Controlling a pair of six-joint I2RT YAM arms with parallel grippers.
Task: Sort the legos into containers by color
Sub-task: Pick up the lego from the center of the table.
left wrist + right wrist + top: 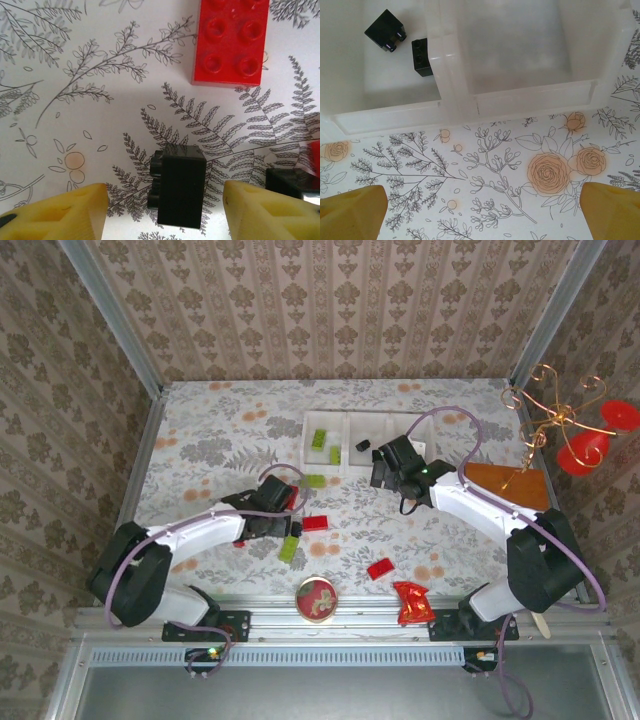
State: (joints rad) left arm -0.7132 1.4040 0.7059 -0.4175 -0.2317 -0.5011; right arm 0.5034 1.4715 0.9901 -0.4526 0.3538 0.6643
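A small black lego (pixel 181 186) lies on the flowered cloth between the yellow fingers of my left gripper (pixel 165 207), with a gap on each side; the jaws are open. Beyond it lies a red lego (pixel 230 42), and another black one (pixel 291 183) sits by the right finger. My left gripper (pixel 268 523) is at the table's near left. The white tray (pixel 350 416) holds green legos (pixel 318 438) in its left compartment and two black ones (pixel 385 30) in the middle. My right gripper (pixel 482 212) hovers wide open and empty over the cloth just in front of the tray wall (pixel 450 75).
Loose on the cloth are a green lego (pixel 314 481), another green (pixel 288 548) and two red ones (pixel 315 523) (pixel 380 568). A round red-topped tin (pixel 316 598) and a crumpled red wrapper (pixel 412 602) lie at the near edge. An orange board (pixel 505 485) is at the right.
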